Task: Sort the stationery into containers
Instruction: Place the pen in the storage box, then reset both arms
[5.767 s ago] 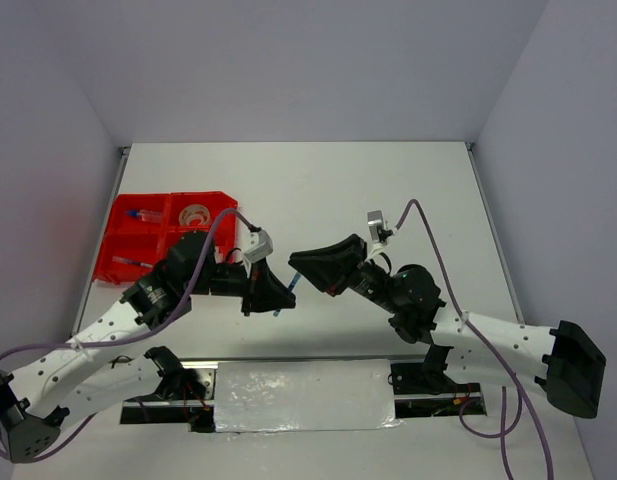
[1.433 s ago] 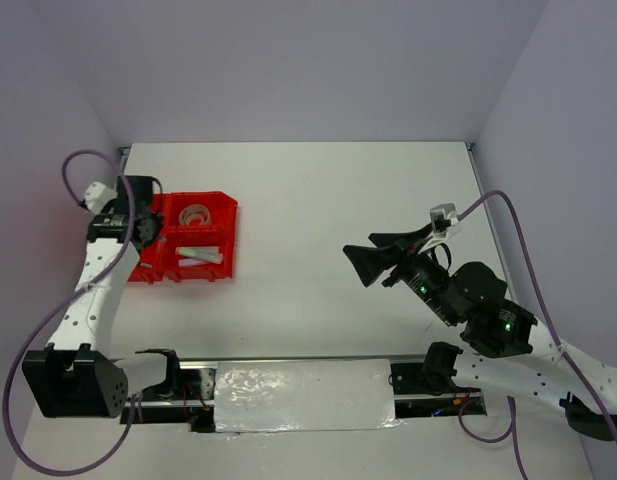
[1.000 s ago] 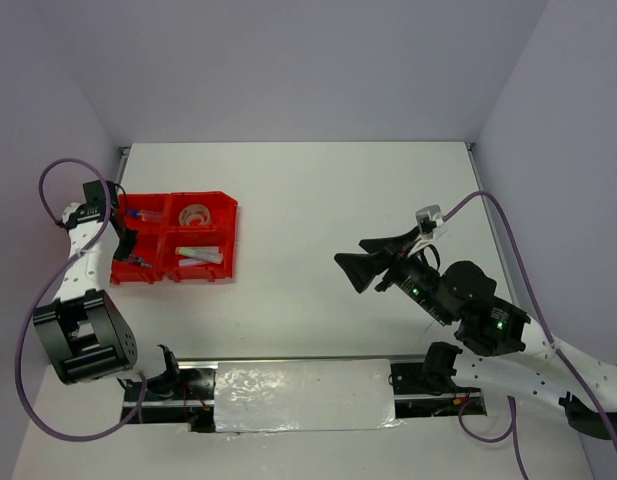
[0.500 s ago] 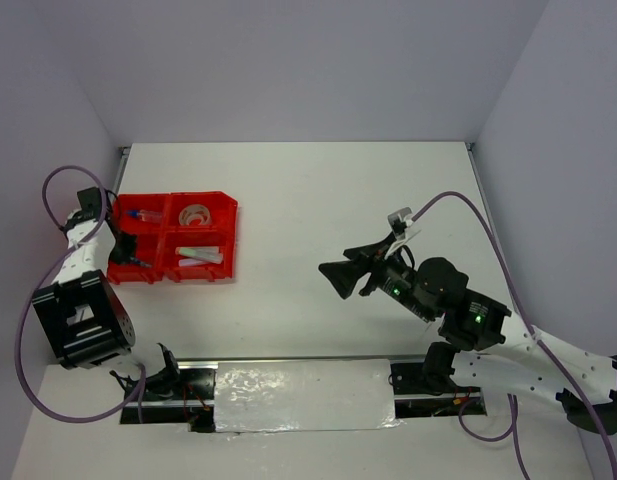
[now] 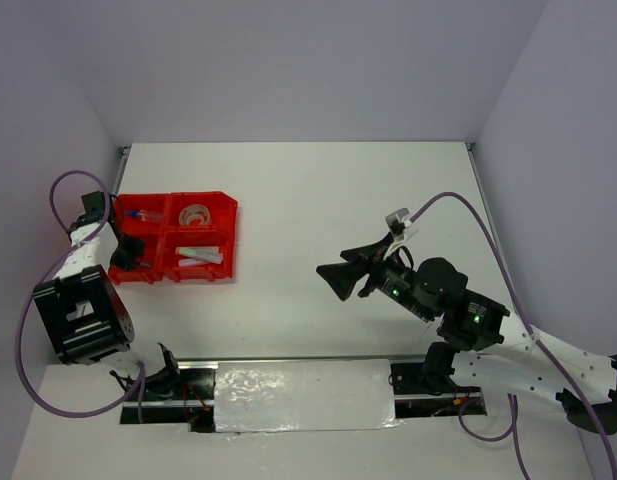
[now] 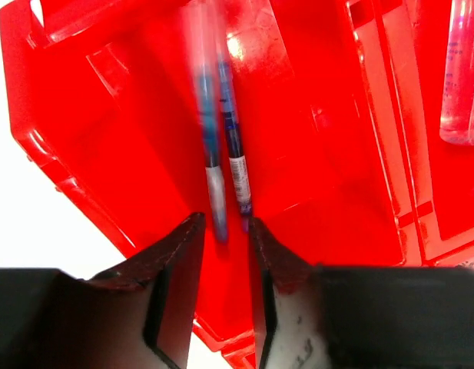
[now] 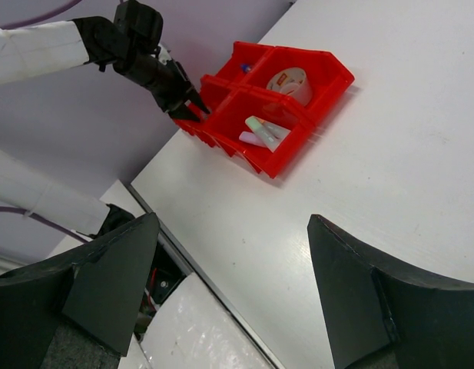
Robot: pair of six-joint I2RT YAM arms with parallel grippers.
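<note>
The red tray [image 5: 231, 232] sits at the table's left. My left gripper [image 5: 131, 258] hangs over its near-left compartment, jaws a little apart. In the left wrist view the left gripper [image 6: 224, 221] is open just above the tray floor [image 6: 313, 138]. Two thin blue pens lie there side by side: one blurred [image 6: 208, 146], one sharp [image 6: 235, 154], both beyond the fingertips. The tape roll [image 5: 195, 214] is in the far-right compartment, pastel markers [image 5: 198, 256] in the near-right. My right gripper [image 5: 338, 278] is wide open over bare table, holding nothing.
The right wrist view shows the tray [image 7: 260, 157] with tape roll [image 7: 290, 83] and markers [image 7: 266, 131], the left gripper [image 7: 190, 111] at its corner, and the right gripper [image 7: 230, 221] above the table's open middle. A clear item [image 6: 461, 84] lies in the neighbouring compartment.
The left jaws have parted over the near-left compartment and the blue pen has left them. The right gripper drifted left, then held still.
</note>
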